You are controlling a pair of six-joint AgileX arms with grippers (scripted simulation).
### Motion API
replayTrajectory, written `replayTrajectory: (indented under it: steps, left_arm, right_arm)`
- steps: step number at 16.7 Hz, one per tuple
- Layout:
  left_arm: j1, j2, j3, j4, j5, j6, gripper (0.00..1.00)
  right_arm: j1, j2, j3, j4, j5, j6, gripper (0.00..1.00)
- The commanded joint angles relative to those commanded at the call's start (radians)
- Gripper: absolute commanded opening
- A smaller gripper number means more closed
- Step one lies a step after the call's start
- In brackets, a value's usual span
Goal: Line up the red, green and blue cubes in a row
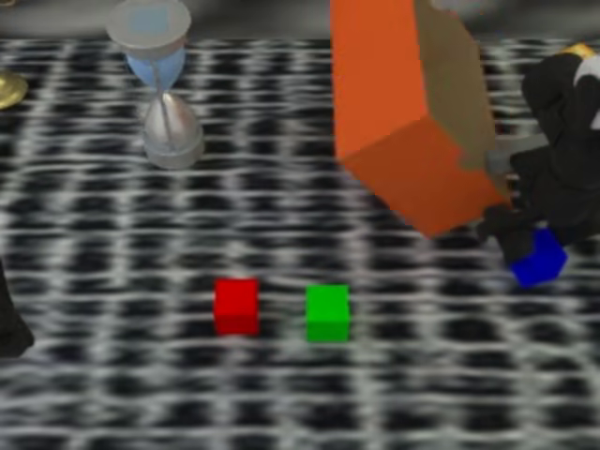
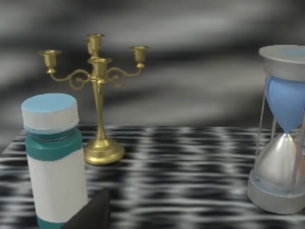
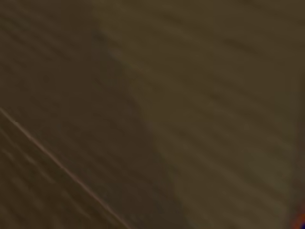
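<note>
Three cubes lay on our chequered bench (image 1: pixel 112 234). The red cube (image 1: pixel 236 305) sat near the middle, and the green cube (image 1: pixel 327 312) stood just beside it at its three o'clock, the two apart. The blue cube (image 1: pixel 539 258) sat well off at three o'clock from them, under our right tool (image 1: pixel 516 239), whose dark body hid part of the cube; whether its fingers were closed on the cube we could not tell. The large orange box (image 1: pixel 403 122), tilted, stood at eleven o'clock from that cube. Our right wrist view was dark. Only a dark sliver of our left arm showed at the nine o'clock edge; its tool was cut off. An hourglass (image 1: pixel 164 84) stood at eleven o'clock on the bench.
</note>
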Motion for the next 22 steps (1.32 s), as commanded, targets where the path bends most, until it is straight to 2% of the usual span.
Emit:
replayTrajectory:
  steps: [8,16,22]
  left_arm:
    - [0.0,0.0,0.0,0.0,0.0,0.0,1.0]
    - [0.0,0.0,0.0,0.0,0.0,0.0,1.0]
    - [0.0,0.0,0.0,0.0,0.0,0.0,1.0]
  right_arm:
    - [-0.001,-0.029,0.024,-0.005,-0.006,0.004,0.0]
    - [0.007,-0.121,0.164,-0.239,-0.007,0.001,0.0]
    - [0.012,-0.121,0.17,-0.246,-0.007,0.017,0.0]
